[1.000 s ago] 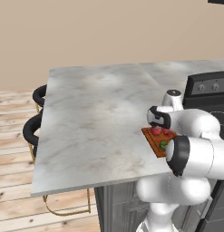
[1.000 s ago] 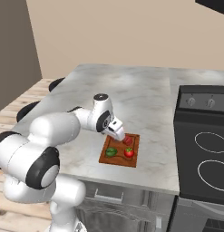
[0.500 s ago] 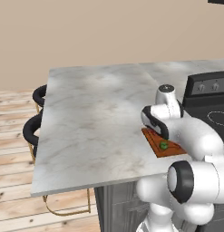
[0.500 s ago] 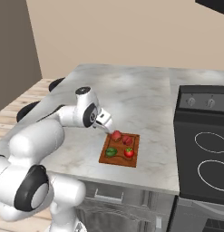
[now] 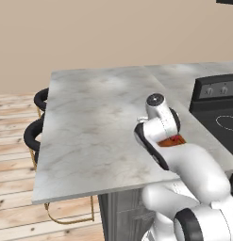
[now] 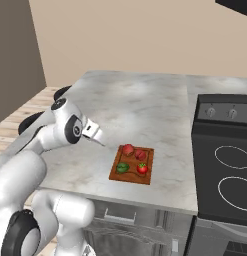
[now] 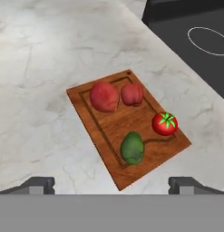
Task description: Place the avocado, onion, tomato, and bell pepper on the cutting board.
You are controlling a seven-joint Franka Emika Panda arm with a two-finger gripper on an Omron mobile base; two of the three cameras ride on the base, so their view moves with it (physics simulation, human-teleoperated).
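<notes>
1. My claw (image 6: pixel 98 139) hangs released, jaws spread wide with nothing between them, above the counter (image 6: pixel 145 100) and just off the cutting board (image 6: pixel 131 164) on the side away from the stove (image 6: pixel 225 165). In the hand view the two fingertips (image 7: pixel 38 185) sit apart at the bottom, bare.

2. The board lies near the counter's front edge, between me and the stove. All four items rest on it: the avocado (image 7: pixel 132 147) at the corner nearest my claw, the tomato (image 7: pixel 165 123) beside it toward the stove-side edge, the onion (image 7: pixel 104 96) and bell pepper (image 7: pixel 132 94) side by side at the far end. I judge the placing done.

3. Risk: a low swing across the board. The open fingers could clip the avocado, nearest to me and close to the board's edge, and knock it onto the counter.

4. Risk: rolling. All four are rounded. The tomato sits over the groove near the stove-side edge, and a nudge to the board could send it off.

5. Risk: the board itself. It sits close to the counter's front edge, and a bump from my forearm (image 5: pixel 184 160), which crosses in front of it in the left base view, could shove a corner over the lip.

6. Safest call, as I judge it: lift clear, straight up, before any sideways travel.
</notes>
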